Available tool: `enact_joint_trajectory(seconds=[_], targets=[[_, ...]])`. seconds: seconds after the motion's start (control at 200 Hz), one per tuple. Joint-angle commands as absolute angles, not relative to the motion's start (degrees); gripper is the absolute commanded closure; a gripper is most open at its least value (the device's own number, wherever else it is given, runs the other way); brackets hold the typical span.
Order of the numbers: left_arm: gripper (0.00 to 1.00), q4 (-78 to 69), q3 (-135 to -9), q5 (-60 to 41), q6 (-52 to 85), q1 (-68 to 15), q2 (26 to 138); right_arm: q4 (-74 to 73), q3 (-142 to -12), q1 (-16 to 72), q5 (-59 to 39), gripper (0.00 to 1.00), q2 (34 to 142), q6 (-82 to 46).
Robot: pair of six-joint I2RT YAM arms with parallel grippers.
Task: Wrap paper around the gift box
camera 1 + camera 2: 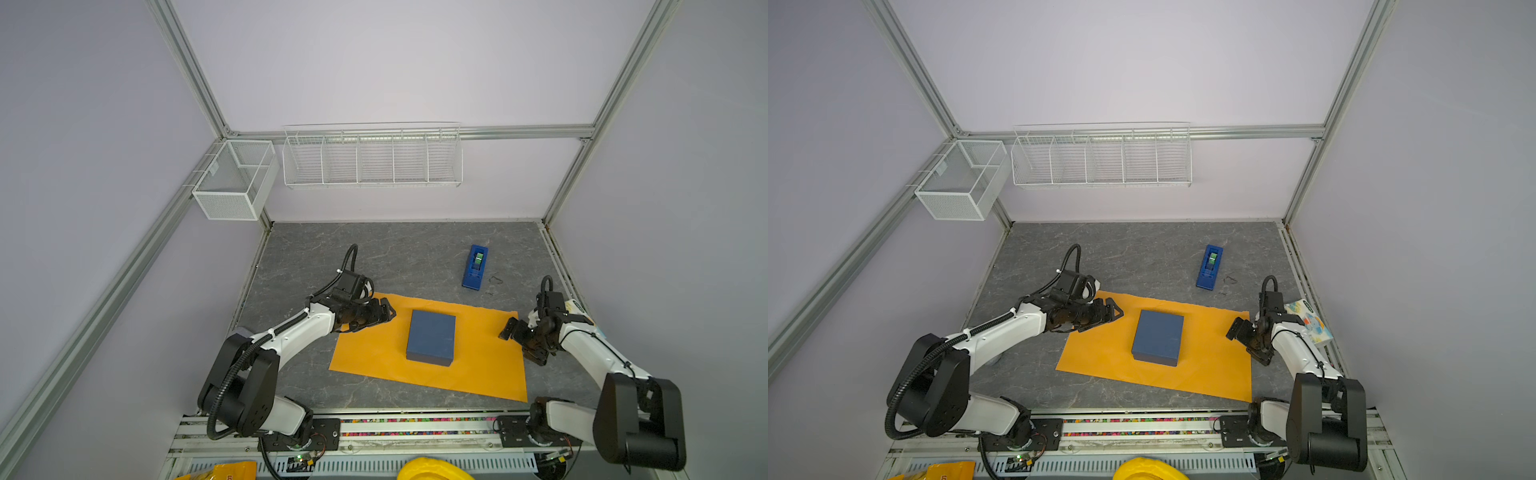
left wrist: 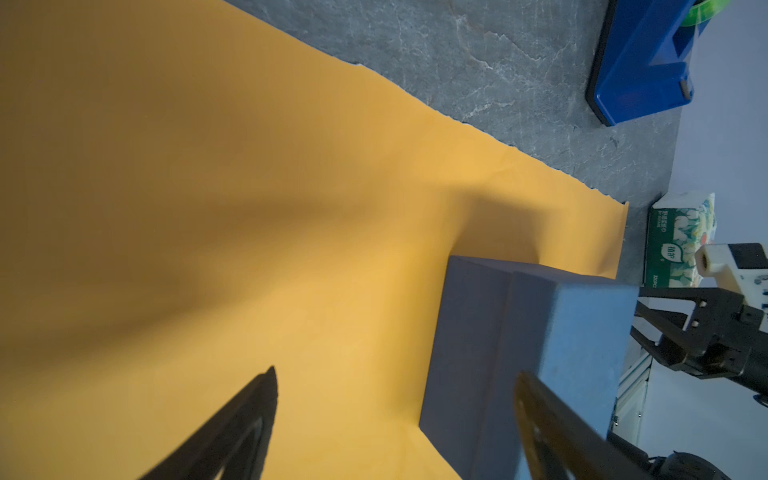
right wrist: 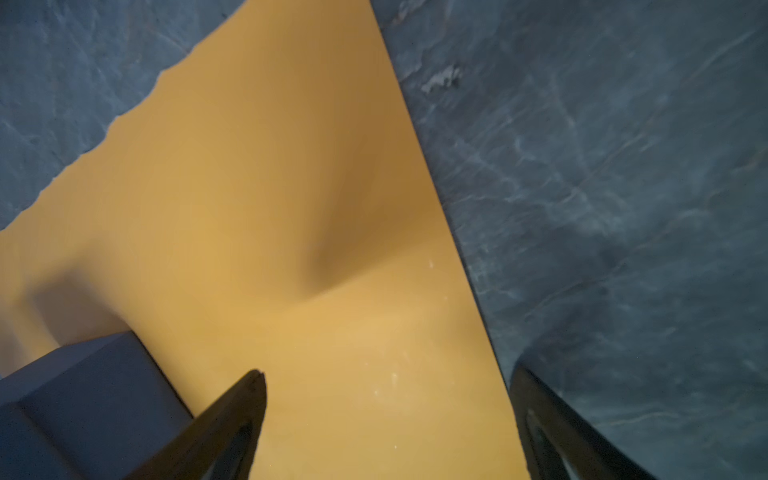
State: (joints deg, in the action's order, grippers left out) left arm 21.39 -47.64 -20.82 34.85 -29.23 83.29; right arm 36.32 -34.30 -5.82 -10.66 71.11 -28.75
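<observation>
Atop thin orange paper (image 1: 478,365) | matte squarish gift box (image 1: 431,337) | veined grey table (image 1: 395,257)

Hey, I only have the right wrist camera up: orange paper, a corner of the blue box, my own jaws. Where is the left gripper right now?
Observer: The left gripper hangs over the paper's left end, jaws open, nothing in them.
Operator: Is the box centred on the sheet?
Observer: Roughly; the gift box lies flat with bare paper showing on all four sides.
Operator: Any tape nearby?
Observer: Yes, a blue tape dispenser sits on the table past the paper's far edge, not touching it.
</observation>
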Motion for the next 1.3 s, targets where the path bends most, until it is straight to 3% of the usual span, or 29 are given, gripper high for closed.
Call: enact_joint_trajectory(seconds=[0.0, 0.19, 0.725, 0.88, 1.075, 1.295], targets=[[0.11, 20.85, -46.83, -20.74, 34.37, -28.16, 83.60, 32.67, -32.71, -5.98, -14.81, 0.03, 73.34, -28.94], [0.11, 20.22, -45.40, -21.87, 34.63, -25.52, 82.74, 28.24, -32.67, -4.19, -20.68, 0.03, 76.76, -29.59], [0.11, 25.53, -44.21, -21.18, 31.62, -15.80, 77.42, 22.39, -41.12, 8.69, -21.11, 0.06, 87.76, -35.52], [0.11, 24.59, -44.16, -24.49, 31.29, -16.22, 78.30, 25.60, -40.69, 7.91, -15.11, 0.06, 85.55, -33.16], [0.11, 23.50, -44.21, -25.52, 31.86, -17.31, 79.26, 24.30, -37.88, 5.92, -21.49, 0.07, 82.76, -31.31], [0.11, 22.86, -44.60, -25.66, 32.30, -18.08, 80.12, 27.27, -35.55, 5.02, -25.97, 0.07, 71.91, -28.94]])
